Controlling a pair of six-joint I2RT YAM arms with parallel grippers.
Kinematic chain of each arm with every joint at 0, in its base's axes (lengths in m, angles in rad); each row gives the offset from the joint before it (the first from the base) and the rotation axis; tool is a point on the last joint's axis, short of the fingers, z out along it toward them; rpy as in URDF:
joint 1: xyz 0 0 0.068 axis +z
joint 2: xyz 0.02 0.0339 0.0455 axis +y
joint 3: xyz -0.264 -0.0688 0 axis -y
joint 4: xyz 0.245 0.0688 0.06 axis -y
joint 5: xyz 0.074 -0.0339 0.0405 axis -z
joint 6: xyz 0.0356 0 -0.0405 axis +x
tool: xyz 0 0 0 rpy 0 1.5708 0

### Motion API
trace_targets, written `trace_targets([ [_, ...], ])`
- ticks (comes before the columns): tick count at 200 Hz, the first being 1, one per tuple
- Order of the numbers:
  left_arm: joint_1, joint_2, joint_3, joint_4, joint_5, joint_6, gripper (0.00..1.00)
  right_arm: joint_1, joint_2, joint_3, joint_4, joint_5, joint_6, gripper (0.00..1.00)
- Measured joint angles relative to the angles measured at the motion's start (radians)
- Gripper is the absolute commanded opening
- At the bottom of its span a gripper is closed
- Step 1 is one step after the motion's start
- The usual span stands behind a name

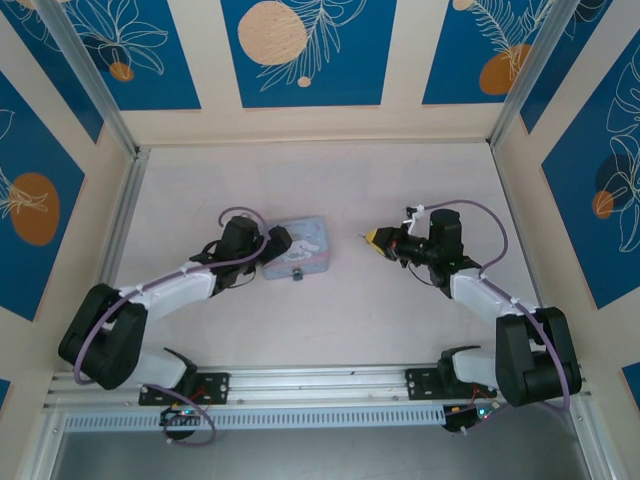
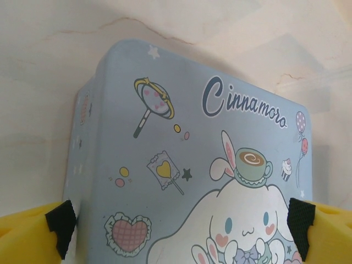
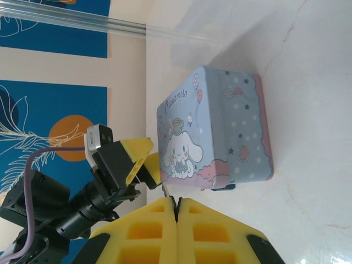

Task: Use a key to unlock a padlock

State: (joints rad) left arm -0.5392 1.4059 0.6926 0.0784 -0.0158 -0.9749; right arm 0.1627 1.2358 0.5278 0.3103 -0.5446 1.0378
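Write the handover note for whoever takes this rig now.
Left fingers: open, either side of the tin; contact unclear.
Right fingers: shut on the key, right of the tin, apart from it.
Padlock: against the tin's near side.
Done: key in grip.
Left: bring the key to the padlock, insert, turn.

The padlock, tiny and blackish-blue, hangs on the near side of the light-blue tin, its dark body peeking out below the tin's edge in the right wrist view. The key, a thin dark sliver, juts from the closed yellow tips of the right pincer, above the worktop and apart from the padlock.
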Motion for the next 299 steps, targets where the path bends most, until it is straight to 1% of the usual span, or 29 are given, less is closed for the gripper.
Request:
trace_targets([
  [70, -0.062, 0.104, 0.08, 0.048, -0.003, -0.022, 1.0, 0.0, -0.008, 0.0, -0.036, 0.006, -0.018, 0.0],
  [103, -0.068, 0.148, 0.126, 0.057, -0.003, -0.023, 1.0, 0.0, -0.008, 0.0, -0.039, 0.006, -0.018, 0.0],
  [144, -0.068, 0.153, 0.148, 0.05, -0.012, -0.021, 1.0, 0.002, -0.008, 0.0, -0.04, 0.006, -0.018, 0.0],
  [167, -0.068, 0.117, 0.141, 0.01, -0.031, -0.013, 1.0, 0.01, 0.01, 0.014, -0.038, 0.005, -0.018, 0.0],
  [193, -0.068, 0.01, 0.098, -0.024, -0.033, 0.018, 1.0, 0.03, 0.066, 0.061, -0.031, 0.005, -0.018, 0.0],
  [223, -0.072, -0.085, 0.043, -0.029, 0.033, 0.078, 1.0, 0.065, 0.15, 0.122, -0.004, 0.005, -0.013, 0.0],
  [256, -0.114, -0.109, -0.018, -0.025, 0.108, 0.139, 0.99, 0.104, 0.253, 0.161, 0.042, 0.007, 0.001, 0.0],
  [280, -0.151, -0.106, -0.057, -0.007, 0.143, 0.172, 0.93, 0.125, 0.306, 0.176, 0.056, 0.01, 0.012, 0.0],
  [299, -0.172, -0.068, -0.063, 0.021, 0.158, 0.195, 0.88, 0.135, 0.341, 0.189, 0.074, 0.014, 0.022, 0.0],
])
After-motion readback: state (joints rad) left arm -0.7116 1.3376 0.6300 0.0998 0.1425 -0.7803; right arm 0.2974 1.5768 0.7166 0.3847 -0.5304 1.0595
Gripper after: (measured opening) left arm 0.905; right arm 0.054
